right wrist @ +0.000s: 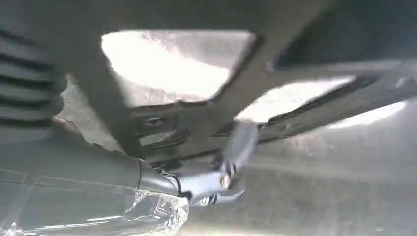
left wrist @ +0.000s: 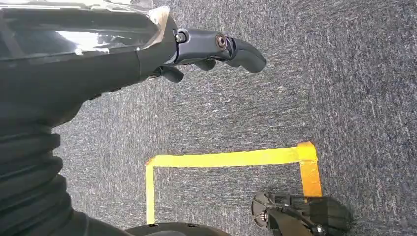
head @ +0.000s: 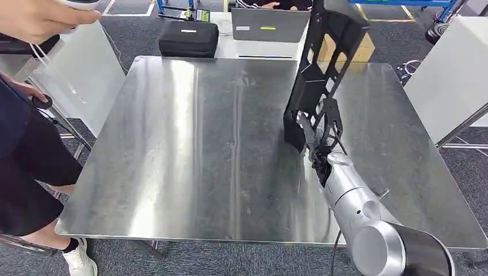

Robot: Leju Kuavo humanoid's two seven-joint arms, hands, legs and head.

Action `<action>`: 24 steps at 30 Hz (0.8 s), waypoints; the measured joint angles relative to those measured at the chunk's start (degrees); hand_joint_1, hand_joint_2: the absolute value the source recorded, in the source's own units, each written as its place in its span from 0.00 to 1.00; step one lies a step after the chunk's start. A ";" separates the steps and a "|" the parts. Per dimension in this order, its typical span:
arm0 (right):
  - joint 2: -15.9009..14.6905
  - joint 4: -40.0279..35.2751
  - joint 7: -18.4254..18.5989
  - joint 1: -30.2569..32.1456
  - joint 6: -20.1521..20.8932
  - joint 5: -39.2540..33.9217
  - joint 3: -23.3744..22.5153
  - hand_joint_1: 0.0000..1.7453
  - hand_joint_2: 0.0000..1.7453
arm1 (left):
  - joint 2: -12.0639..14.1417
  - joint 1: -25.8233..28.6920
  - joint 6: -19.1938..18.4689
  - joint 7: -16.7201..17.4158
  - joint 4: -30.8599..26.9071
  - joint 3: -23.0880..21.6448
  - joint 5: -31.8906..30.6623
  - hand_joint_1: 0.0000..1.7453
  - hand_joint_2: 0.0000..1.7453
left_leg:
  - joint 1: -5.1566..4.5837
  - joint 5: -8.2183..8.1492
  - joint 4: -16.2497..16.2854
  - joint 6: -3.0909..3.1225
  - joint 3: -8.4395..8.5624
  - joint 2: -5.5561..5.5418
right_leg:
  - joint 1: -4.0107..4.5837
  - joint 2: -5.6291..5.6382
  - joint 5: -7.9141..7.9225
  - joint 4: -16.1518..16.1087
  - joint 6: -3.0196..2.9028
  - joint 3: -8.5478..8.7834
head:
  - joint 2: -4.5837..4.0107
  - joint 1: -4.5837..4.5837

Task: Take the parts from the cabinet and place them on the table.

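I am releasing a black metal bracket [head: 322,75] from my right robot hand [head: 320,150], fingers open at its lower end, and the part is standing tall and tilted over the right half of the steel worktop [head: 190,155], rising toward the upper right of the head frame. I cannot tell from here whether its bottom edge is already touching the steel or hanging just above it. My worry is the balance: my open fingers are low on a long, open-framed piece, so most of its weight is sitting above my fingers, and if I am loosening too early it is likely tipping over and clattering down, perhaps sliding toward the far right edge. The steel looks smooth and glossy, so I am expecting little friction to stop a skid, and the bright glare is making the edge of contact hard to judge. In the right wrist view the bracket's bars are crossing close in front of my fingers [right wrist: 236,147], and one could be snagging in a cutout as I am pulling away. My left robot hand [left wrist: 216,49] is hanging at my side over grey carpet with yellow tape [left wrist: 226,160], fingers curled in and holding nothing. A person [head: 29,161] is standing at the left of the frame, close to the worktop's corner, and a black case [head: 189,38] and a laptop [head: 270,24] are lying beyond the far edge.
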 joint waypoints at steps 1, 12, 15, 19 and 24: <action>0.00 -0.04 -0.33 0.00 0.07 0.09 0.17 0.00 1.00 | 0.00 0.00 0.00 0.00 0.00 0.00 0.00 0.00 1.00 | 0.00 0.00 0.00 0.00 0.00 0.00 | 0.00 0.00 0.00 0.00 0.00 0.00 | 0.00 0.00; -0.15 -0.07 -1.03 0.00 0.46 0.37 1.20 0.00 1.00 | 0.02 0.00 0.00 0.02 0.00 0.00 -0.02 0.00 1.00 | 0.00 0.00 0.00 0.00 0.00 0.00 | 0.00 0.00 0.00 0.00 0.00 -0.01 | 0.00 0.00; -0.17 -0.07 -1.44 0.00 0.55 0.48 1.27 0.00 1.00 | 0.02 0.00 0.02 0.13 0.00 0.00 -0.09 0.00 1.00 | 0.00 0.00 0.00 0.00 0.00 0.00 | 0.00 0.00 0.00 0.00 0.00 -0.01 | 0.00 0.00; -0.15 -0.07 -1.66 -0.04 0.59 0.52 1.38 0.00 1.00 | 0.02 -0.01 0.15 0.28 0.00 0.00 -0.09 0.00 1.00 | 0.00 0.00 0.00 0.00 -0.01 -0.01 | 0.00 0.00 0.00 0.00 0.00 0.00 | 0.00 0.00; -0.13 -0.07 -1.90 -0.04 0.72 0.83 1.86 0.00 0.00 | 0.02 -0.01 0.15 0.42 0.00 0.00 -0.09 0.00 1.00 | 0.00 0.00 0.00 0.00 -0.01 0.00 | 0.00 0.00 0.00 0.00 0.00 0.00 | 0.00 -0.02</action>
